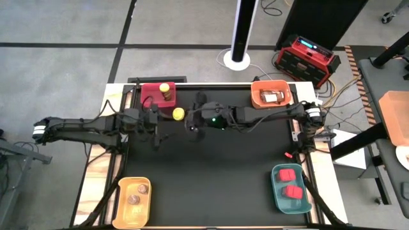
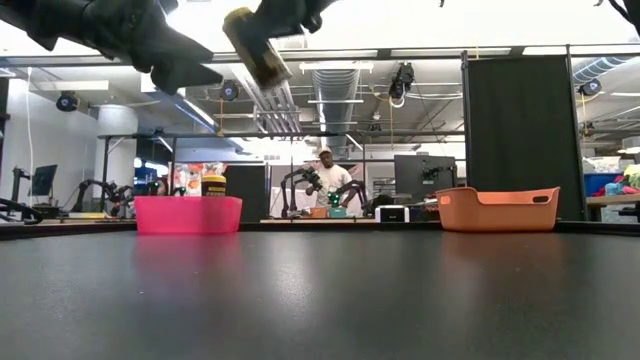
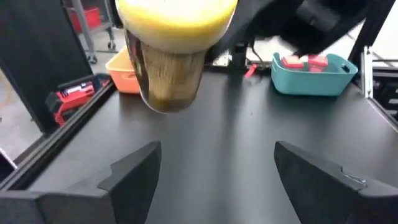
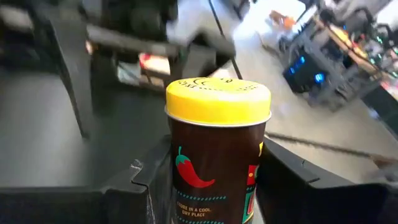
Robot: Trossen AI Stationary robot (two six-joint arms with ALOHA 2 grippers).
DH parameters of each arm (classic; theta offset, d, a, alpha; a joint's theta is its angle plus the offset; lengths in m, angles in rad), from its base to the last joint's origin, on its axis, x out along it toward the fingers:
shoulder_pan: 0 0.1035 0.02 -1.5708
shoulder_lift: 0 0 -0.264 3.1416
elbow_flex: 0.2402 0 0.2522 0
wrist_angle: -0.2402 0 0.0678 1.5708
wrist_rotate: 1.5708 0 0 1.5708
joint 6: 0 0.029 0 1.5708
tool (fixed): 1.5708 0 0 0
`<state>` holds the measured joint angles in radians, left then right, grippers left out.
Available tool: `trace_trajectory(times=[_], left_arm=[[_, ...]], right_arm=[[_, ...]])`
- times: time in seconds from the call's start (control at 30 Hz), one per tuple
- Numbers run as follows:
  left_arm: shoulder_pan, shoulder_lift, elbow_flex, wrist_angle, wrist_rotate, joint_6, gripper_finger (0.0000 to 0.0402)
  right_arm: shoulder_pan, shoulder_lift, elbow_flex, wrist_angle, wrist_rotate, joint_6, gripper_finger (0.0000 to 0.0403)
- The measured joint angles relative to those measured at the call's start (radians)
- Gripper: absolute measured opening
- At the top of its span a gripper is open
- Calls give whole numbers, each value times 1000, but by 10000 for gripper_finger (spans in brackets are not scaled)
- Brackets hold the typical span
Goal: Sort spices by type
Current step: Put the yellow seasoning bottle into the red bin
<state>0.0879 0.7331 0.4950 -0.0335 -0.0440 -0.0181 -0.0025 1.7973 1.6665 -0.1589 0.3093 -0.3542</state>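
Matte black tabletop fills the high view's centre, grey workshop floor around it. Near the upper middle, the right gripper clamps a dark cylindrical jar with a smooth yellow lid, lifted off the surface. Just left, the left gripper hangs spread wide, holding nothing.

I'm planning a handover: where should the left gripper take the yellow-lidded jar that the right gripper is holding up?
Probably the jar by its bare lower body, well below the yellow lid, fingers across the round sides. The right gripper clamps the upper body, leaving that band free. The left gripper, open, faces the jar, so come straight in from its side.
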Motion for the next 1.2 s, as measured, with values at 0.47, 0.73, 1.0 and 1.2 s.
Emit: trace_trajectory(times=[0.47,0.73,1.0,1.2], left_arm=[[1,25,0,169,-105,13,296],[1,152,0,313,-83,0,296],[1,240,34,426,-77,-2,300],[2,310,115,356,-125,8,320]], right_arm=[[69,5,-6,-232,348,-42,178],[107,5,-7,-225,474,-186,178],[112,5,-7,-225,480,-234,178],[112,5,-8,-225,480,-233,178]])
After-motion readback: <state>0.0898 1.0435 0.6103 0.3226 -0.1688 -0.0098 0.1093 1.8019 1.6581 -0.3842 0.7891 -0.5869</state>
